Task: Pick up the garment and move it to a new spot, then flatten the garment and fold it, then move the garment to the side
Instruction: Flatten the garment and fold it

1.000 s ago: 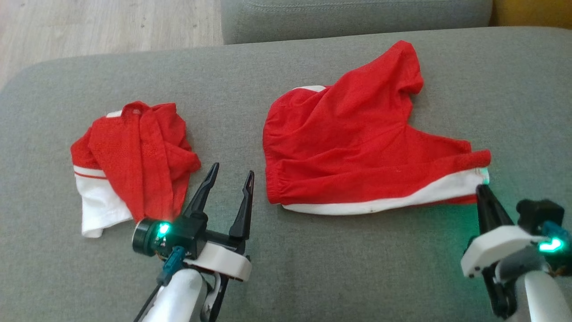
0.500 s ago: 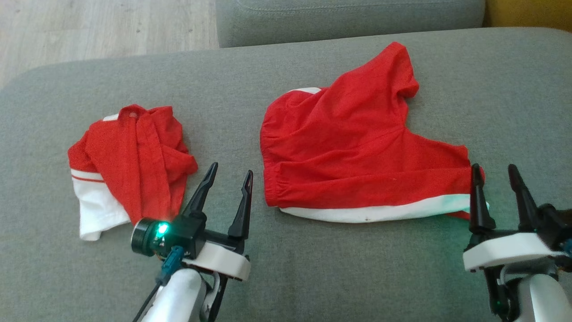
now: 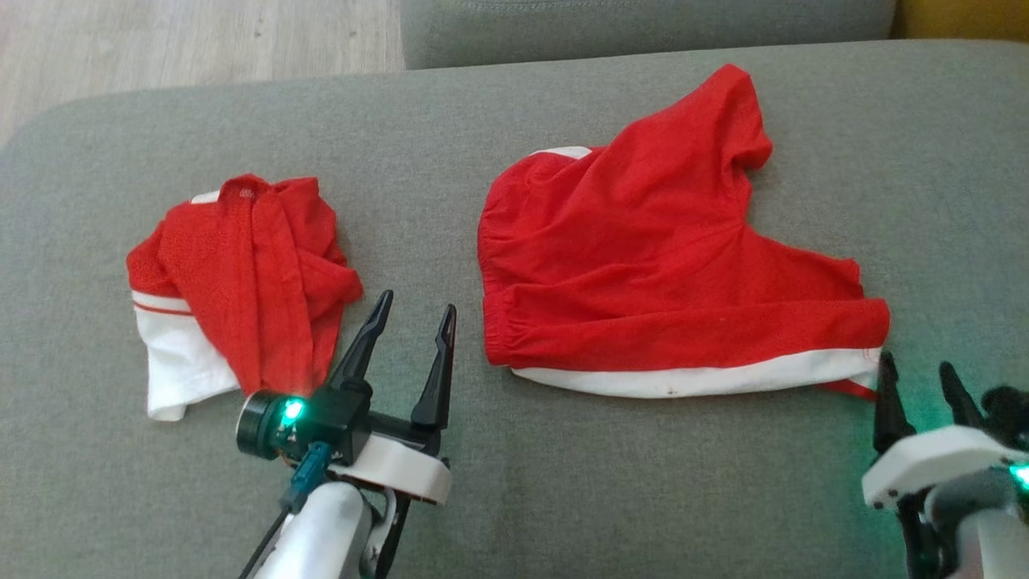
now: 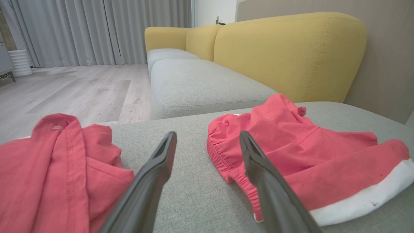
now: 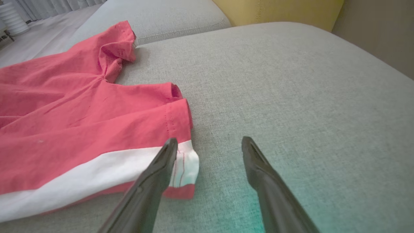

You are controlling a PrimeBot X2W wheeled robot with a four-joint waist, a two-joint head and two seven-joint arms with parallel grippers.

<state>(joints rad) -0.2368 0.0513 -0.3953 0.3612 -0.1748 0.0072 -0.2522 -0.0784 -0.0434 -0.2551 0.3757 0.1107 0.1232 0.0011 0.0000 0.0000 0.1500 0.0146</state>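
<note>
The red shorts (image 3: 659, 265) lie on the right half of the grey cushion (image 3: 563, 482), with nothing holding them. Their waistband faces the robot's left and their white band (image 3: 707, 378) runs along the near edge. They are only partly spread. The near leg lies fairly smooth, while the far leg is bunched and rucked up toward the back, with creases across the middle. I judge that the move to a spot is done and the flattening is barely begun. Folding and setting aside are still to do.

The right pincer (image 3: 916, 374) is released, its jaws apart, just beside the near right corner of the white band and gripping nothing. The left pincer (image 3: 418, 310) is also released and empty, over bare cushion between the shorts and a second garment (image 3: 241, 289), red and white, which lies loosely bundled at the left.
</note>
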